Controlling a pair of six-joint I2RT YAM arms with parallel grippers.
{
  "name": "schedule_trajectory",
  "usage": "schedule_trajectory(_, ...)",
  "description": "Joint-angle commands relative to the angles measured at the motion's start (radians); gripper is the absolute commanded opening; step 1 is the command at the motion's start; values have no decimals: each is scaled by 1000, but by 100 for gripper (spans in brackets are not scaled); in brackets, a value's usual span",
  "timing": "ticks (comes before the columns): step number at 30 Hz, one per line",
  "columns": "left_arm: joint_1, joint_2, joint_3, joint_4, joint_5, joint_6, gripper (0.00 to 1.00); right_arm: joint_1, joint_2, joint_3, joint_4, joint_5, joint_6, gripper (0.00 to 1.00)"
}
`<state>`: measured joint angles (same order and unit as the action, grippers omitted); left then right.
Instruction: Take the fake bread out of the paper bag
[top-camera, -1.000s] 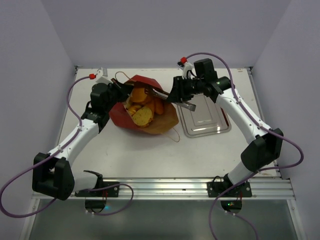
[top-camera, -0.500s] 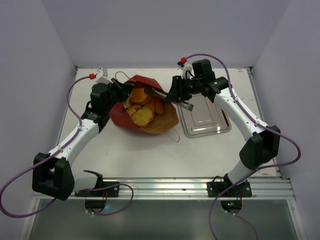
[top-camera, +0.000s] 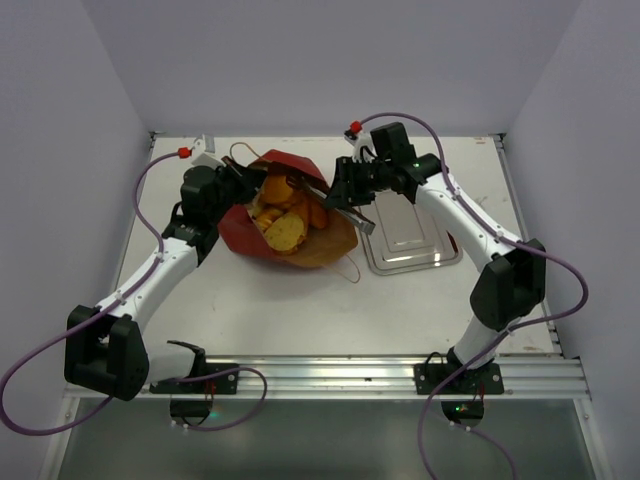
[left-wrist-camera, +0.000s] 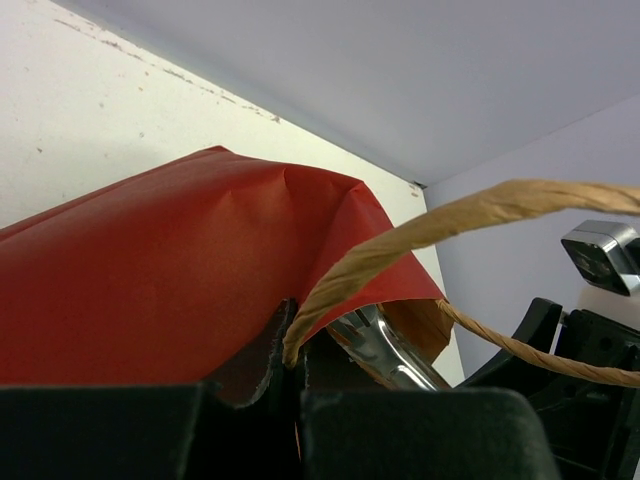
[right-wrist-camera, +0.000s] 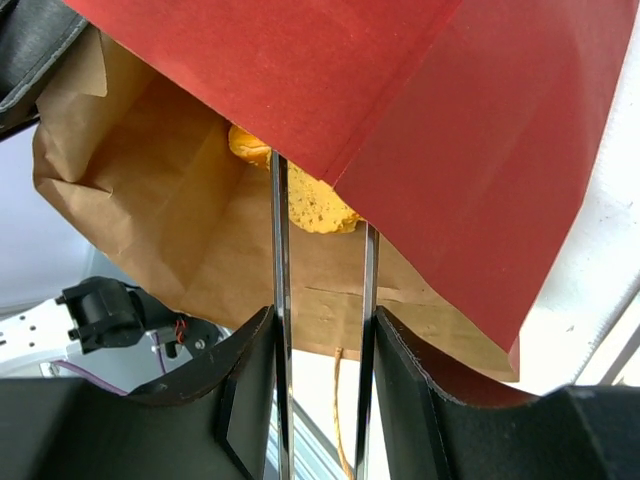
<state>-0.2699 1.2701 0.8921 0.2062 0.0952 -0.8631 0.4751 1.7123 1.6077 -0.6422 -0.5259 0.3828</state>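
The red paper bag (top-camera: 240, 235) lies at the table's back middle, its mouth open upward with a brown inside. Several orange and golden fake bread pieces (top-camera: 285, 228) fill it. My left gripper (top-camera: 243, 178) is shut on the bag's left rim by its twine handle (left-wrist-camera: 450, 215), and the red paper (left-wrist-camera: 150, 270) fills the left wrist view. My right gripper (top-camera: 345, 195) is shut on steel tongs (top-camera: 318, 187). Their two blades (right-wrist-camera: 279, 300) reach into the bag mouth (right-wrist-camera: 400, 130) on either side of a yellow bread piece (right-wrist-camera: 310, 205). The tong tips are hidden under the red flap.
A shiny steel tray (top-camera: 410, 240) lies right of the bag, under my right arm. A loose handle loop (top-camera: 350, 270) trails from the bag's near side. The purple walls stand close at the back and both sides.
My right arm has swung left toward the bag, bringing the tongs further over its mouth. The left arm and the bag have not moved.
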Motion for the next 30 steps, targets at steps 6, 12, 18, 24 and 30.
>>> schedule_trajectory(6, -8, -17, 47, 94, 1, -4, 0, 2, 17, 77, 32, -60, 60, 44)
schedule_trajectory(12, -8, -12, 48, 96, 1, -1, 0, 2, 33, 77, 32, -71, 73, 42)
schedule_trajectory(18, -8, -12, 62, 82, -9, 18, 0, -19, 50, 58, 45, -112, 93, 24)
schedule_trajectory(24, -8, -23, 110, 32, -51, 102, 0, -44, 40, 47, 64, -178, 97, 8)
schedule_trajectory(30, -6, -17, 175, -17, -89, 180, 0, -66, 6, 21, 98, -252, 102, 0)
